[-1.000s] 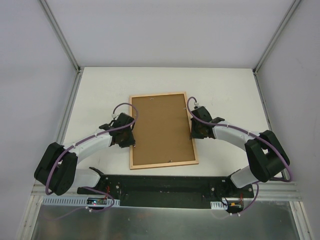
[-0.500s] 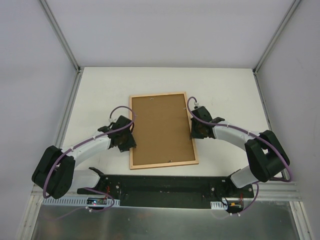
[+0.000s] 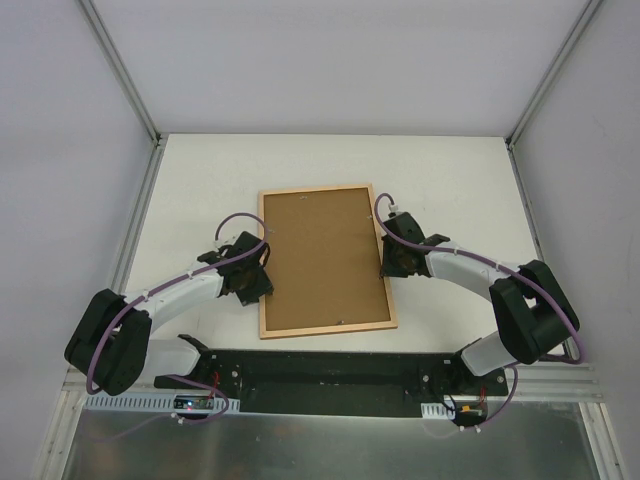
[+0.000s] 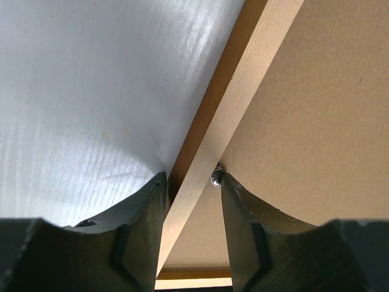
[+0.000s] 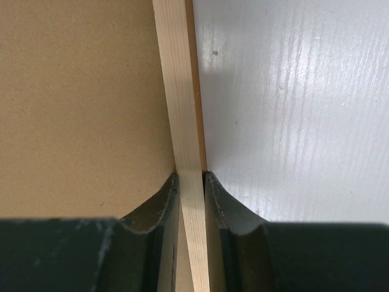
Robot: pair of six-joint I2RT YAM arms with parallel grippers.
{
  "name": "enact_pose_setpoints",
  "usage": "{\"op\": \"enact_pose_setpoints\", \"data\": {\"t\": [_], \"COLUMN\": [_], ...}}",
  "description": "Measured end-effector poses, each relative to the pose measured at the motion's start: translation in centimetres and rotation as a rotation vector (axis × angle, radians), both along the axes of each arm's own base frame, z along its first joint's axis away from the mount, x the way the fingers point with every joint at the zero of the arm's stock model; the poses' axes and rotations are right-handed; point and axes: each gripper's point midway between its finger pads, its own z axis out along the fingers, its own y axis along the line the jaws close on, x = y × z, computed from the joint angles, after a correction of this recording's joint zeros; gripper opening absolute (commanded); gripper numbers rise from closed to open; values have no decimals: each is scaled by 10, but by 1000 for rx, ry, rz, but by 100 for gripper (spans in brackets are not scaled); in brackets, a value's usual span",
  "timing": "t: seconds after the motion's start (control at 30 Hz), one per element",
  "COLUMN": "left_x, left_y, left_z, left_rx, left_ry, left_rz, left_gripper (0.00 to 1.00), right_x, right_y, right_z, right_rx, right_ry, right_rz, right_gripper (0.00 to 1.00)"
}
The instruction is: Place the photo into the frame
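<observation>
The frame (image 3: pixel 325 260) lies flat on the white table (image 3: pixel 200 180) with its brown fibreboard back up and its thin light wooden border around it. My left gripper (image 3: pixel 262 283) straddles the left border (image 4: pixel 243 91); it is open, with a clear gap between the wood and the inner finger (image 4: pixel 243 231). A small metal tab (image 4: pixel 215 178) sits at that fingertip. My right gripper (image 3: pixel 386 264) is shut on the right border (image 5: pixel 179 91), both fingers pressed against the wood. The photo is out of view.
White walls with metal corner posts (image 3: pixel 120 70) close in the table at the back and sides. The black base rail (image 3: pixel 330 375) of the arms runs just in front of the frame's near edge.
My left gripper has slid a little toward the near end of the frame's left border and its jaws have widened. The right arm and the frame have not moved.
</observation>
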Motion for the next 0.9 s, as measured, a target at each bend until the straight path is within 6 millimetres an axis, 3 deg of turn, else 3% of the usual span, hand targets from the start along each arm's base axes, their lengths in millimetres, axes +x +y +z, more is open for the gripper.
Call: {"op": "enact_pose_setpoints", "data": {"t": [0.53,0.9], "left_x": [8,10], "left_y": [1,1], "left_z": [11,1], "left_rx": [-14,3], "left_ry": [-69,-49], "left_rz": [20,7], "left_gripper": [47,35], "right_x": [2,2], "right_y": [2,2], "right_z": [0,0], "right_rx": [9,10], "right_ry": [-6,-7], "right_rz": [2,1], "right_gripper": [1,1]}}
